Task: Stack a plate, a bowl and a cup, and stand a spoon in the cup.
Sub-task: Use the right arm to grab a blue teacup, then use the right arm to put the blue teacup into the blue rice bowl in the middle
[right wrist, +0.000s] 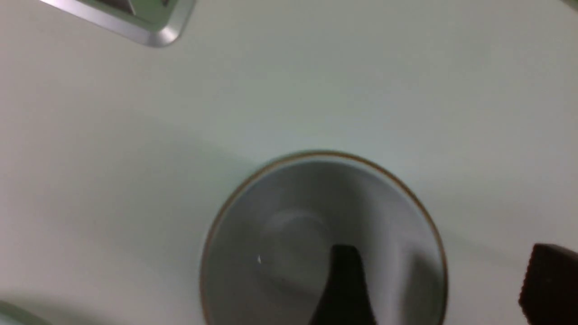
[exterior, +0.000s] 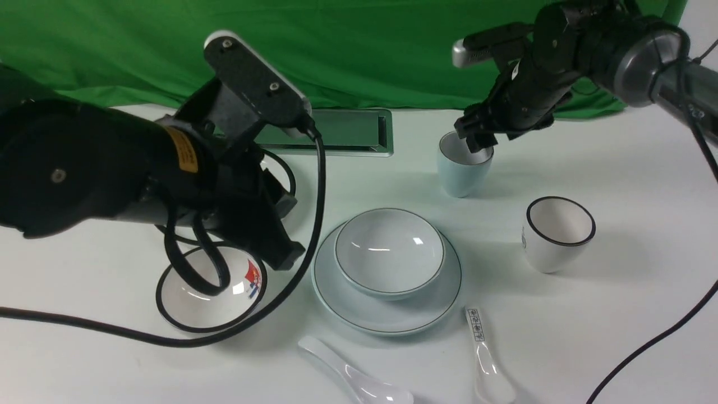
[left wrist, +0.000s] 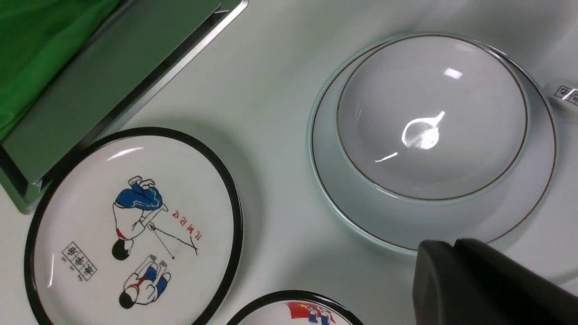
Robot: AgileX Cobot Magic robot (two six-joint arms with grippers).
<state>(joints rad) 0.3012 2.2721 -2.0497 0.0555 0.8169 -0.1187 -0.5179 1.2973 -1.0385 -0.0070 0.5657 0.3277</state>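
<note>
Ahead, the bowl (exterior: pixel 390 249) is sitting in the plate (exterior: pixel 359 310), the spoon (exterior: pixel 348 370) is lying nearer the robot, the left gripper (exterior: pixel 279 248) is hanging beside them, and the right gripper (exterior: pixel 477 143) is straddling the upright cup's (exterior: pixel 463 175) rim. Left wrist: both fingers are showing, shut together. Right wrist: the jaws are standing apart, one finger (right wrist: pixel 345 284) dipping inside the cup.

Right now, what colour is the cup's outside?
Pale blue outside, white inside; the front view shows the cup best.
</note>
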